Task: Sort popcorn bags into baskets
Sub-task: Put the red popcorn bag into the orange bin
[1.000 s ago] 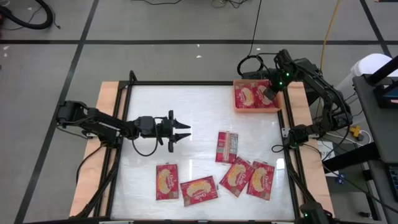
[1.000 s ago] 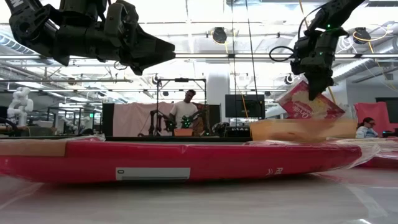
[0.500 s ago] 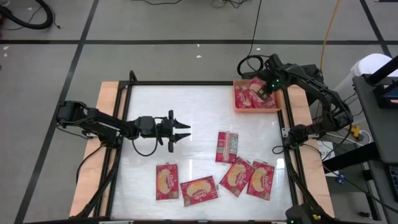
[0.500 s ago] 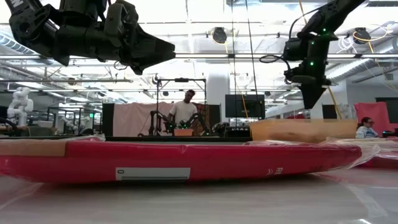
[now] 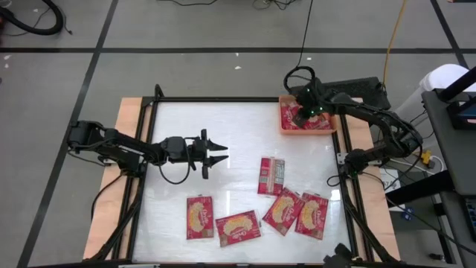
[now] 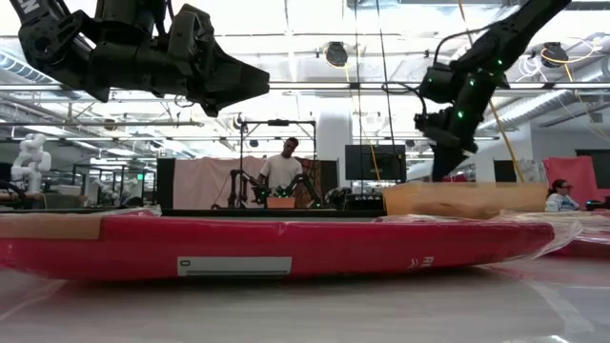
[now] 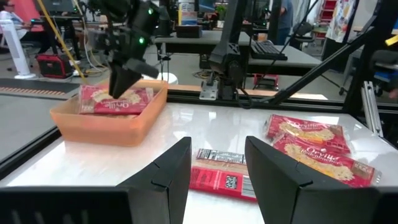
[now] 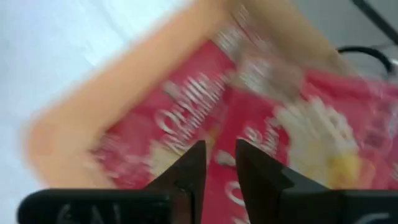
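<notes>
The orange basket (image 5: 306, 132) sits at the table's far right corner with two red popcorn bags (image 5: 321, 119) lying flat in it. My right gripper (image 5: 299, 119) slants down over the basket's left part. Its fingers (image 8: 198, 163) stand almost together with nothing between them, their tips at the left bag (image 7: 93, 99). Several more bags lie flat on the table: one grey side up (image 5: 271, 176), the others near the front (image 5: 199, 217) (image 5: 238, 228) (image 5: 282, 211) (image 5: 312, 215). My left gripper (image 5: 223, 156) hangs open and level above the table's left middle, holding nothing. My right gripper comes from above, slanting down, with its tips right at the top face of the left bag (image 7: 127, 98) in the basket. Whether the tips touch the bag I cannot tell. Nothing is pinched between the fingers.
Black frame rails (image 5: 245, 99) run around the white table top. A cable loop (image 5: 297, 74) lies behind the basket. Bare table lies between my left gripper and the basket.
My right gripper has let go of the bag it held tilted over the basket, and that bag now lies flat inside. The gripper has since gone down and toward the basket's left side, tipping more steeply downward.
</notes>
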